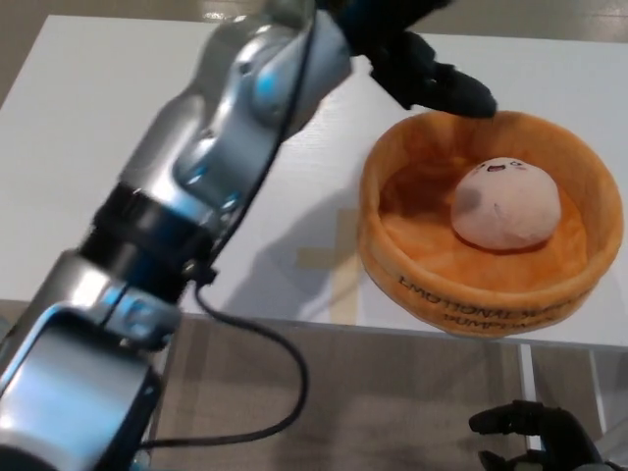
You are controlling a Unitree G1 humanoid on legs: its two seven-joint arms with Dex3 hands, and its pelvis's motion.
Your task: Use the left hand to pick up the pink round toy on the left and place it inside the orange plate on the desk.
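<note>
1. The white table [118, 128] fills most of the view.
2. The left arm [196, 177] reaches from 7 o'clock toward 12.
3. The orange plate [471, 294] sits on the table at 3 o'clock.
4. The pink round toy [505, 203] lies inside the plate, face up.
5. The left hand [417, 64] hovers at 12 o'clock above the plate's rim, fingers spread, empty.
6. The right hand [530, 437] shows at 5 o'clock, below the table edge; cannot tell its state.

Lots cut off or smeared here

Left robot hand [417, 59] is motion-blurred and clipped by the top edge; right robot hand [535, 437] runs off the bottom, well below it, fingers too dark to read.
</note>
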